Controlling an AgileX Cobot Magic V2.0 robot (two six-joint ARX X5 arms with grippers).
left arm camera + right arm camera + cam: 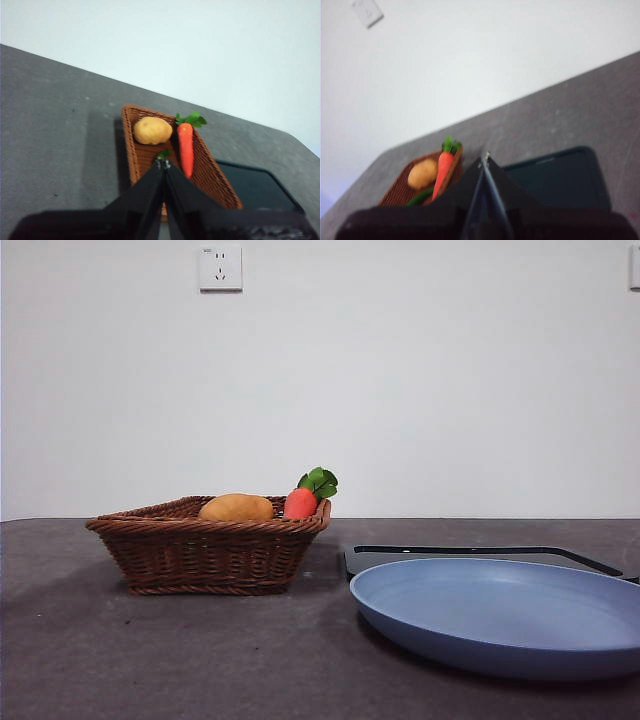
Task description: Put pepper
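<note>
Nearest the front camera a blue plate (500, 615) is seen on the dark bench (150, 660), with a black tray (480, 552) lying just behind it. Farther back on the other side, well apart from the plate, stands a wicker basket (210, 550), from which a potato (236, 507) and the top of a carrot (301, 502) rise above the rim. No pepper can be made out from that low view; it is hidden by the basket wall.

From the right wrist view the pepper (420, 196) is shown as a dark-green strip lying in the basket beside the carrot (441, 172), partly covered by the right gripper (485, 162), whose jaws are closed tip to tip on nothing. The left gripper (163, 164) is likewise seen with jaws pressed together and empty, held short of the basket (150, 155); only a green tip shows at the jaw ends there, and it cannot be said whether that is the pepper.

Nothing has yet been picked up, so the reach is judged to be the step in hand. Jaws should be opened before descent, and the pepper should be taken across its thicker part, along a line that keeps clear of the carrot and the wicker rim. A glossy skin is likely to slip, so a firm, centred hold is advised, then a straight lift before any move toward the plate
</note>
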